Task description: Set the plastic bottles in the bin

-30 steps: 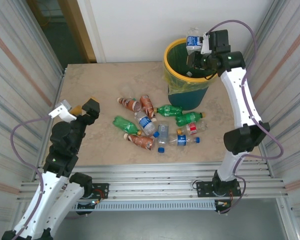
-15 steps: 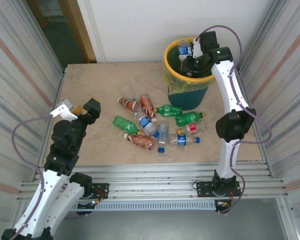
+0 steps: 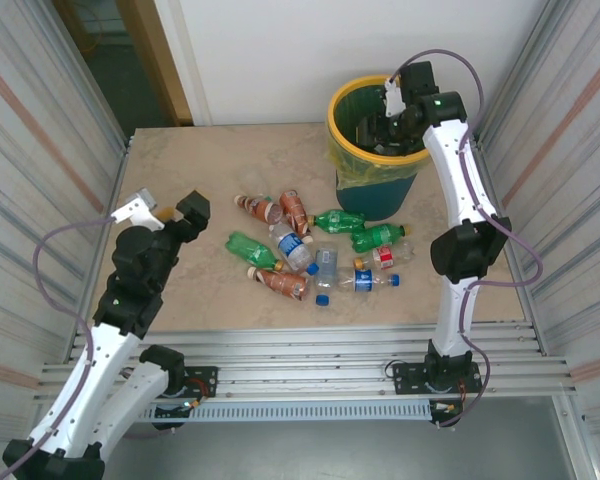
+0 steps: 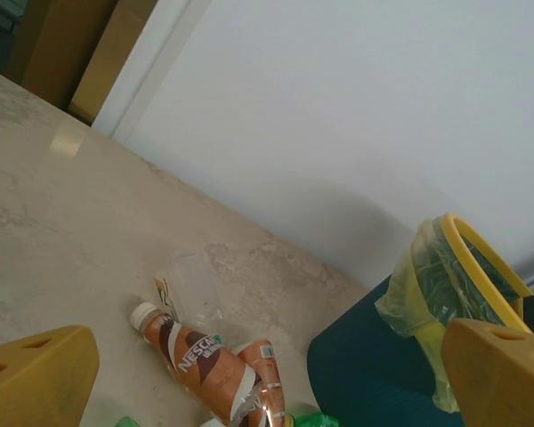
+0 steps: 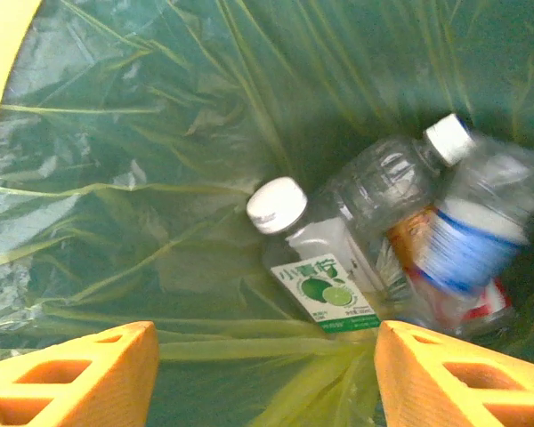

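- My right pincer (image 3: 383,122) hangs over the mouth of the bin (image 3: 332,118) at the upper right of the top view. Its fingers are spread, with nothing between them.
- In the right wrist view, my right pincer (image 5: 267,374) looks down into the green liner bag (image 5: 133,160). Among the bottles there are a lime-label bottle (image 5: 316,267) with a white cap, a clear bottle (image 5: 383,173), and a blurred blue-label bottle (image 5: 467,245) at the right.
- My left pincer (image 3: 175,212) is at the middle left, spread wide and empty.
- The other plastic bottles (image 3: 310,250) lie scattered on the desk (image 3: 200,160) at the centre, just left of and below the bin.
- In the left wrist view a brown Nescafé bottle (image 4: 200,360) lies at the bottom centre.
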